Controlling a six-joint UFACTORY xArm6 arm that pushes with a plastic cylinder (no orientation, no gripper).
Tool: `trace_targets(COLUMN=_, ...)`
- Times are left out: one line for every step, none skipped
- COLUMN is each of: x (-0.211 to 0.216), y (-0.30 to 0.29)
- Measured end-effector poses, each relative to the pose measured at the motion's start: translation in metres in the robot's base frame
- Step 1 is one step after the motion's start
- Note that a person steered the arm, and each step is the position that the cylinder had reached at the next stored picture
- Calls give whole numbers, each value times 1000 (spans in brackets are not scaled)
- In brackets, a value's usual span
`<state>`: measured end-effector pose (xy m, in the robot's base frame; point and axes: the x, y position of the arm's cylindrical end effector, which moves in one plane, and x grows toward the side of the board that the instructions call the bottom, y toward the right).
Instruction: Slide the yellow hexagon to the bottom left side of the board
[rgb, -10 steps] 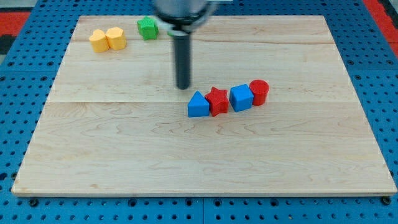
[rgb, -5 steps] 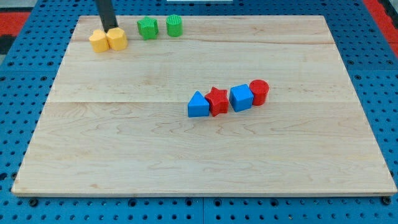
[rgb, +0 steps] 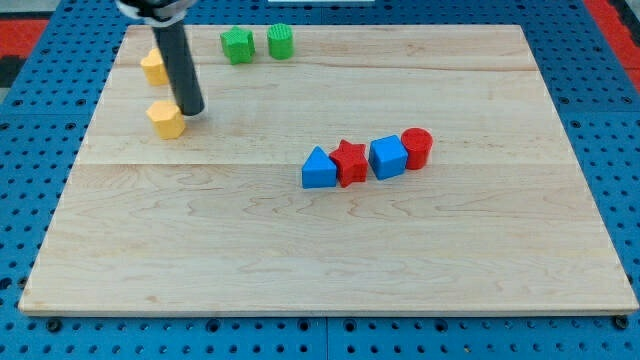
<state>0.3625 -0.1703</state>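
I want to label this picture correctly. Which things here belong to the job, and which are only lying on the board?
Job: yellow hexagon; my tip, just right of it; board.
Lying about: other yellow block; two green blocks; blue triangle; red star; blue cube; red cylinder.

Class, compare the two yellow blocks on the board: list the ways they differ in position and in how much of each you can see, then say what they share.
The yellow hexagon lies lower in the view, apart from the others; the other yellow block sits near the view's top left. The hexagon shows whole, with my tip just at its right; the other block is partly hidden behind the rod, so its shape is unclear. Both are yellow, similar in size and rest on the wooden board.
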Motion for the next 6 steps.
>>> trace_targets(x=0, y=-8)
trace_targets(x=-5, y=-21)
trace_targets(x=-15, y=-39)
trace_targets(x=52, y=-46)
trace_targets(x=124, y=-46)
trace_targets(x=141, y=-46)
